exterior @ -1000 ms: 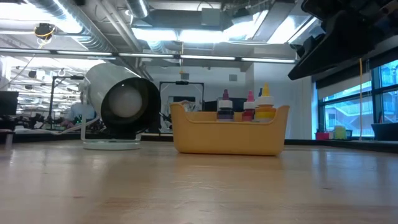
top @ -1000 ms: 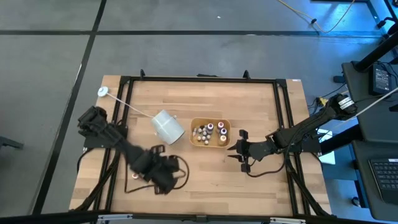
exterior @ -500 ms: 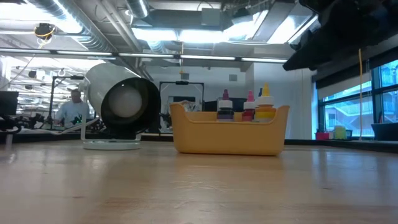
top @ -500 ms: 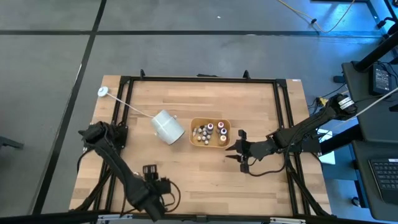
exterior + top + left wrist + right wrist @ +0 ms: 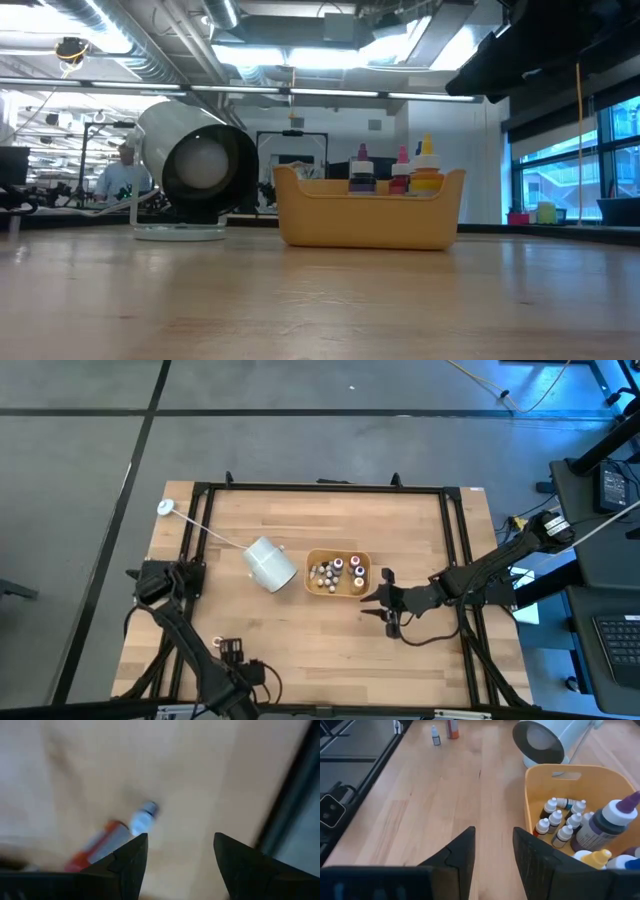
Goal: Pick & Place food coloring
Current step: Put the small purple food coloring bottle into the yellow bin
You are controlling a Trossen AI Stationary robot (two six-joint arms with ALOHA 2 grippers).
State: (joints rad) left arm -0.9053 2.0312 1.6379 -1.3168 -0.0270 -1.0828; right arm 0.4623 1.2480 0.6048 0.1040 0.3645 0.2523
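Observation:
Several food coloring bottles point(image 5: 565, 822) stand in the yellow-orange tray point(image 5: 338, 572), their caps showing above its rim point(image 5: 400, 172). A small whitish bottle point(image 5: 144, 818) and an orange one point(image 5: 97, 849) stand on the wood near the table's near left corner point(image 5: 436, 736). My left gripper point(image 5: 180, 855) hangs open just short of them, by the near edge point(image 5: 232, 656), touching neither. My right gripper point(image 5: 385, 605) waits to the right of the tray, its fingers point(image 5: 462, 851) a little apart with nothing between them.
A white desk lamp stands left of the tray, its mouth point(image 5: 205, 165) toward the near edge. A black frame point(image 5: 320, 488) runs around the table. Bare wood lies between the two grippers. A person point(image 5: 120, 175) is in the room behind.
My left gripper has swung from the middle of the near half of the table toward the near left edge, away from the tray, and now hangs over the two loose bottles. My right arm has shifted only slightly.

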